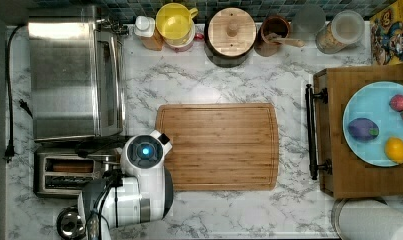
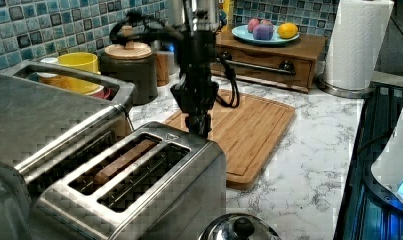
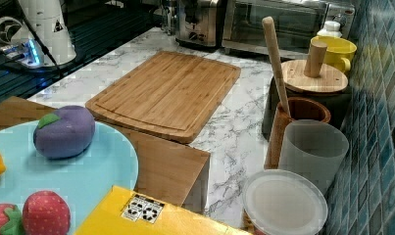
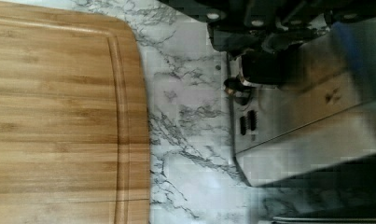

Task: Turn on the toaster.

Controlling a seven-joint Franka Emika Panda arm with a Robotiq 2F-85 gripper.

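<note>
Toaster [image 2: 139, 190] sits btwn toaster oven [image 2: 44, 125] & kettle [image 2: 239, 229], tool [image 2: 198, 125] at its end, grip nearly closed.

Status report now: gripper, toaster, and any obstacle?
Gripper low at toaster lever end. Bread in one slot. Nothing seen blocking.

What sits around me on the worktop [image 1: 229, 82].
Cutting board [image 1: 221, 145] in the middle; toaster oven [image 1: 69, 75] at the top view's left, kettle [image 1: 70, 223] below it; fruit plate [image 1: 371, 125] and paper towels [image 1: 371, 220] at its right.
</note>
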